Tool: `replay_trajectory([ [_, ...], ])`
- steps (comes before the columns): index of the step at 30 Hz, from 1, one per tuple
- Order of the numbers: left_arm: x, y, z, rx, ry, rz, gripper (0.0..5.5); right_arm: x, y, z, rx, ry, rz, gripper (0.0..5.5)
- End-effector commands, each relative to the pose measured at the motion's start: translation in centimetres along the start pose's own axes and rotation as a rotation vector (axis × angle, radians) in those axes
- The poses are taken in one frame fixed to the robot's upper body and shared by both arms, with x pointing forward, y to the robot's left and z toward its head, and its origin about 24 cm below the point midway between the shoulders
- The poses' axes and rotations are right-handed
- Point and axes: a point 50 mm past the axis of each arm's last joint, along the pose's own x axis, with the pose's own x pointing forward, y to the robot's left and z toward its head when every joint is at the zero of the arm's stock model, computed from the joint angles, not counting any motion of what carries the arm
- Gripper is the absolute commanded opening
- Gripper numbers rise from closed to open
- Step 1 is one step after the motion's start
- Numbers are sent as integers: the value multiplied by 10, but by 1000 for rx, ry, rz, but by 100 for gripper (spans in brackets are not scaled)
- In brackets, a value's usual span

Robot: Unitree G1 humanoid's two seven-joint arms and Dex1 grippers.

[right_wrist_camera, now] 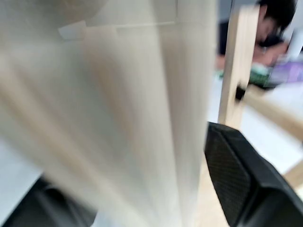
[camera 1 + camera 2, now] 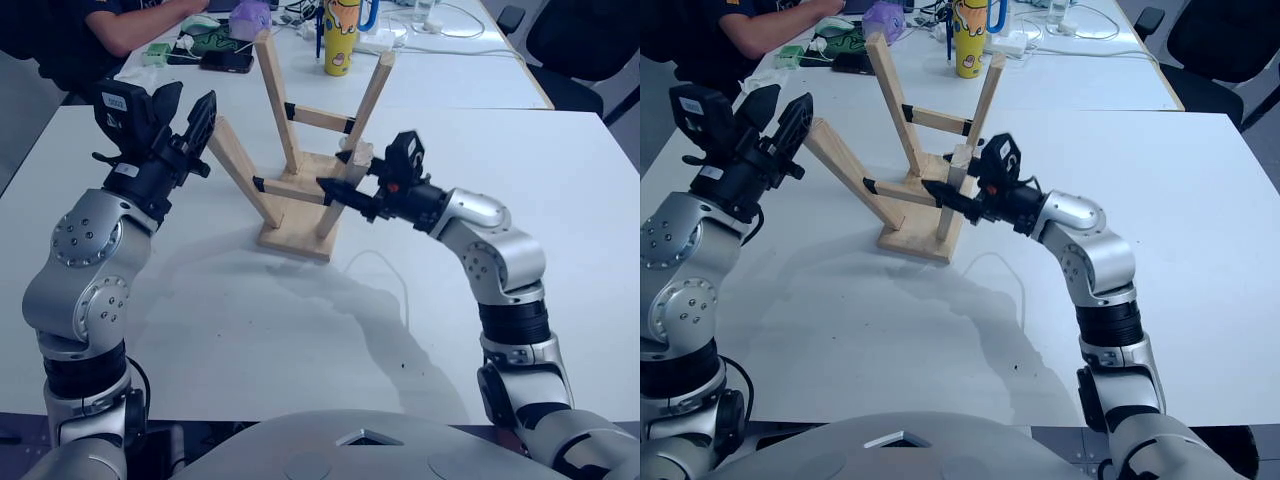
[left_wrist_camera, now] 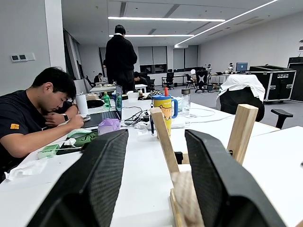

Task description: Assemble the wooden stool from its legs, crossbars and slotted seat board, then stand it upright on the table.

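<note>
The white table (image 2: 300, 340) carries the wooden stool (image 2: 300, 190), upside down, its seat board (image 2: 292, 240) on the tabletop, legs up.

Pale wood stool (image 2: 297, 189), white table (image 2: 300, 330), yellow cup (image 2: 341, 38)

bare pale wood — stool (image 2: 292, 188), smooth matt white table (image 2: 250, 330)

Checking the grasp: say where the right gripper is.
Head views, right of centre: the right gripper is at the upturned stool, by its right leg near the leg's free upper end.
</note>
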Motion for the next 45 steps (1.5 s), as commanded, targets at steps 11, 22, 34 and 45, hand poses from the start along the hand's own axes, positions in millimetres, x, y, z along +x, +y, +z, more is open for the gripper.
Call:
replay_trajectory([
  [11, 31, 5, 70, -20, -284, -25, 138, 30, 0, 114, -126, -318, -86, 238],
  [22, 37, -6, 122, 0, -466, -81, 0, 18, 19, 174, -66, -681, 36, 76],
  [34, 4, -38, -118, -84, 330, -216, 0, 22, 1, -24, -25, 70, -98, 2],
  [45, 38, -20, -12, -101, -102, -108, 0, 30, -13, 16, -99, -124, -215, 2],
])
